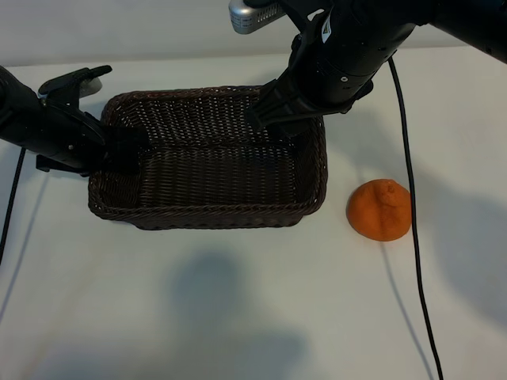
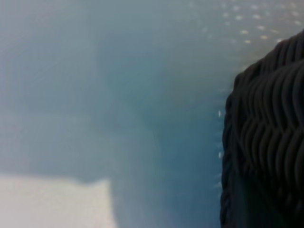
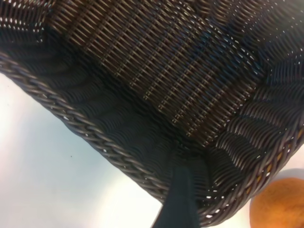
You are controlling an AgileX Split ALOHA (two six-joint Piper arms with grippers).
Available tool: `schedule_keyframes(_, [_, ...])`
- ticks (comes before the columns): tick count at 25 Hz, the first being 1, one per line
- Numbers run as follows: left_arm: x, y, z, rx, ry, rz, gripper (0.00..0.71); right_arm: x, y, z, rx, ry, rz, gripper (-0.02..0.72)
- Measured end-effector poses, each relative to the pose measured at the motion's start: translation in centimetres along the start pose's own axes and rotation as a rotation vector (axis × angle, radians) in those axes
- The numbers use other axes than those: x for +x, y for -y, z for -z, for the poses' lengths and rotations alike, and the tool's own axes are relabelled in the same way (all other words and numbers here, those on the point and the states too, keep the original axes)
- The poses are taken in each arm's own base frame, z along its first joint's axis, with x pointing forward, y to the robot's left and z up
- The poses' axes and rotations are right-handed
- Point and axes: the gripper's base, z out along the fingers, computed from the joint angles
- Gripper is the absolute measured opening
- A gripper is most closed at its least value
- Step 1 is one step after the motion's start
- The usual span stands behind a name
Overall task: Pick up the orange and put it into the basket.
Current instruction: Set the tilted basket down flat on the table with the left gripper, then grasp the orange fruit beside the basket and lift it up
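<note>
The orange [image 1: 380, 210] lies on the white table, just right of the basket [image 1: 207, 218], and nothing touches it. In the right wrist view a part of the orange [image 3: 280, 204] shows beyond the basket's corner [image 3: 237, 199]. My right gripper [image 1: 271, 119] hangs open and empty over the basket's far right corner, up and left of the orange. One of its dark fingers [image 3: 179, 199] shows against the wicker wall. My left gripper [image 1: 120, 149] sits at the basket's left rim, shut on it. The left wrist view shows the wicker wall [image 2: 266, 142] close up at the right, and blurred table beside it.
A black cable [image 1: 412, 237] runs down the table just right of the orange. The arms throw shadows on the table in front of the basket. Bare table lies in front of and to the right of the orange.
</note>
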Motion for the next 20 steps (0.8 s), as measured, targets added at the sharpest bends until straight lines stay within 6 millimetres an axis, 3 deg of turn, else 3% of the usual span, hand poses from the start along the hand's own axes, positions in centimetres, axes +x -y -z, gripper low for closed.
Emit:
schedule_keyframes(7, [0.13,0.07,0.0,0.007,-0.015,0.004,0.161,0.0,0.0,0.0,0.0,0.0,0.0,0.595])
schedule_keyframes(10, [0.25,0.16,0.02,0.017,-0.03,0.009,0.28,0.0,0.0,0.0,0.0,0.0,0.0,0.595])
schedule_keyframes(16, [0.34,0.32,0.1,0.031,-0.043,0.023,0.601,0.01,0.0,0.0,0.0,-0.001,0.0,0.595])
schedule_keyframes(20, [0.51,0.47,0.35,0.043,-0.064,0.024,0.643,0.02,0.0,0.0,0.0,-0.002,0.0,0.595])
